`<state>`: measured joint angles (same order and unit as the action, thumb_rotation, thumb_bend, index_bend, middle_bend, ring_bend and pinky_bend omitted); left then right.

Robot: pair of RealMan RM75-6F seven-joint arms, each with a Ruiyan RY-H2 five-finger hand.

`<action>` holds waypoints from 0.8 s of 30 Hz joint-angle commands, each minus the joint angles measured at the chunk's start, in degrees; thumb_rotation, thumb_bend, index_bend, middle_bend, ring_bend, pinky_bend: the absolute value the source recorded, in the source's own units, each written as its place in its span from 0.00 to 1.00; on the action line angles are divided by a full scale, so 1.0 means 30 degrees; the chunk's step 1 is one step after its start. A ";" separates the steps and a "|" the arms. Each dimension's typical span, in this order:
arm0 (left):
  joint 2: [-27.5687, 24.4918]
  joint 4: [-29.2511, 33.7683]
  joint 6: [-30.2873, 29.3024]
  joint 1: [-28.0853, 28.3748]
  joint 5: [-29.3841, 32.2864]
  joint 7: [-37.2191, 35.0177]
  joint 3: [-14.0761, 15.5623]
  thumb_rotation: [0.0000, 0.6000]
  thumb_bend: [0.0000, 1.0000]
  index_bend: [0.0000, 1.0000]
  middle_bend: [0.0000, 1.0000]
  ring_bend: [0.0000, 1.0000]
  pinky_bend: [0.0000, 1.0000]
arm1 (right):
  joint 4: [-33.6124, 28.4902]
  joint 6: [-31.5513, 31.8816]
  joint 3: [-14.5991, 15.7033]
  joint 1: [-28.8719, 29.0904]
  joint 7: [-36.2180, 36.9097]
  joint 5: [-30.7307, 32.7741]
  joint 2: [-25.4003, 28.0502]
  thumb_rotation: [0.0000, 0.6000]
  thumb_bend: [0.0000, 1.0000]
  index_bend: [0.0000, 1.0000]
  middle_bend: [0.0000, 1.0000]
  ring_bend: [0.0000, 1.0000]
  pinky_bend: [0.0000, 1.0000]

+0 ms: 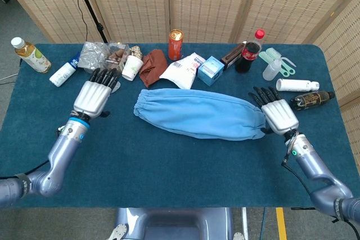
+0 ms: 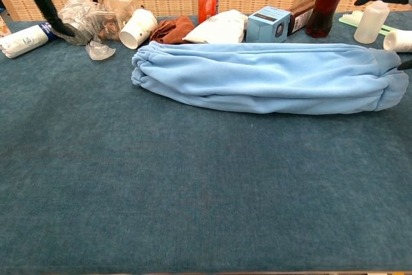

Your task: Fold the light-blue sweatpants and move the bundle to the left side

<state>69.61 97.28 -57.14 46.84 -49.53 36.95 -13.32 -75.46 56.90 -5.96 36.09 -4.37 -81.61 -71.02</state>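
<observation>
Soft, light and floppy, the light-blue sweatpants [image 1: 199, 114] are laid long across the middle of the desk [image 1: 169, 167], best gripped at both ends, while the left hand [image 1: 94, 97] and right hand [image 1: 278, 115] are spread, empty.

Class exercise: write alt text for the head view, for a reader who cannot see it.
Light-blue sweatpants, folded into a long band, lie across the middle of a dark teal table. The left hand is open well clear of them; the right hand is open beside their right end. Bottles, a can, a paper cup and packets line the far edge.
</observation>
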 commanded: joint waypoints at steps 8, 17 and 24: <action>-0.3234 0.1284 -0.1904 -0.3985 -0.3914 -0.5494 0.1767 1.00 0.06 0.00 0.00 0.00 0.00 | 0.1456 0.1809 0.2261 -0.0334 0.1243 -0.4338 -0.0584 1.00 0.00 0.00 0.00 0.00 0.00; -0.3755 0.0233 -0.2953 -0.6134 -0.4890 -0.9034 0.2458 1.00 0.06 0.00 0.00 0.00 0.00 | 0.4916 0.2338 0.2647 0.0026 0.0600 -0.5666 -0.2756 1.00 0.00 0.00 0.00 0.00 0.01; -0.3544 -0.0824 -0.3690 -0.7689 -0.5625 -1.2626 0.2653 1.00 0.06 0.00 0.00 0.00 0.00 | 0.7486 0.2874 0.3155 0.0279 0.1909 -0.6539 -0.4518 1.00 0.00 0.00 0.00 0.00 0.06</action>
<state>58.73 96.36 -67.13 25.80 -65.25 2.26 -5.81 -54.60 64.93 2.95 36.56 0.12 -100.37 -83.17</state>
